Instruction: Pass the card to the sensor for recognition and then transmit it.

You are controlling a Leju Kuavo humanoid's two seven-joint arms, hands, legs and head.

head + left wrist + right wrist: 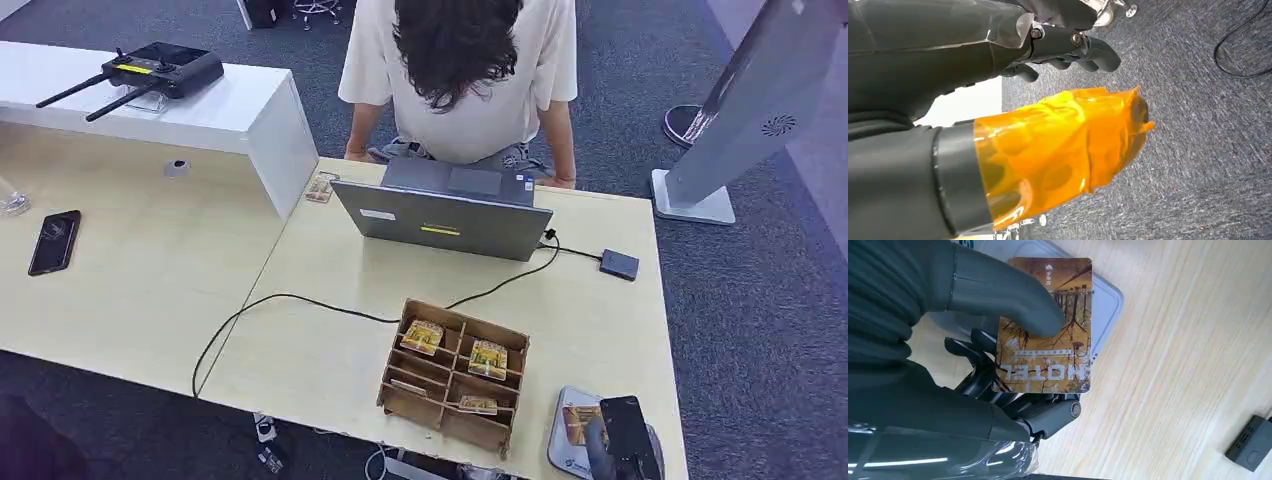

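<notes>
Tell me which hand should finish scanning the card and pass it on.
Right. The right hand already pinches the hotel card over the grey sensor pad at the table's near right corner. The left hand hangs over carpet, holding nothing.

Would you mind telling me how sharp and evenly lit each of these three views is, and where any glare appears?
Head view: even, soft light, faint shadows, fine print unreadable on the brown-and-gold hotel card held by the right hand over the pale grey sensor pad. Left wrist view: bright highlights on the translucent orange cover near the left hand; carpet stays sharp. Right wrist view: card print crisp, glare streak on the glossy wrist cover.
</notes>
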